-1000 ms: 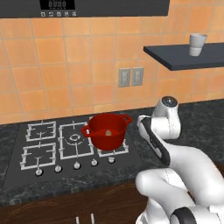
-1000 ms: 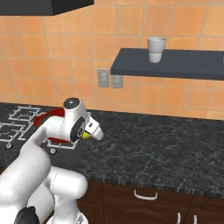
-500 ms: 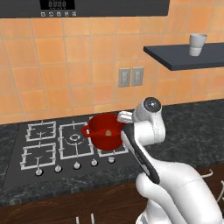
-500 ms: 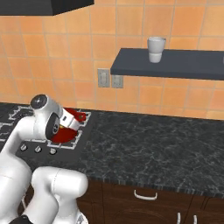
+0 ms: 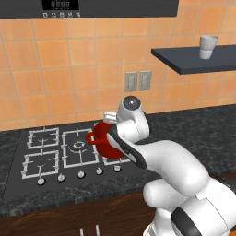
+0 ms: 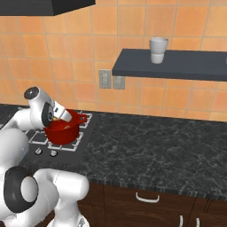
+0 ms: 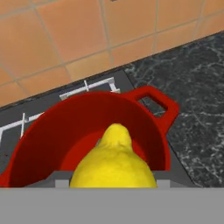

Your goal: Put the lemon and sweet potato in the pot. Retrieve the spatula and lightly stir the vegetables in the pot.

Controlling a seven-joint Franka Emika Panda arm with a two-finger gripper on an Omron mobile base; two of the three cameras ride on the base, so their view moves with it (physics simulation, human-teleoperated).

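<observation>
A bright yellow lemon [image 7: 113, 164] sits right in front of the hand camera, and my gripper [image 6: 65, 116] is shut on it. It hangs over the open mouth of the glossy red pot [image 7: 83, 127], near the pot's closer rim. The pot [image 5: 102, 142] stands on the right front burner of the stove, and my hand [image 5: 111, 117] is just above its rim. From the right base the pot [image 6: 63, 132] shows below the hand, with a sliver of yellow at the fingers. What I see of the pot's inside is red, with a bit of tan, likely the sweet potato. The spatula is out of view.
The black gas stove [image 5: 50, 154] has white grates and a row of knobs along its front. Dark speckled counter [image 6: 150, 150] runs to the right of it. A wall shelf [image 6: 177, 62] carries a grey cup [image 6: 158, 49]. An outlet plate [image 5: 138, 81] is on the tiled wall.
The arm has swung left from the counter side to over the pot, bringing the lemon with it. The pot has not moved.
</observation>
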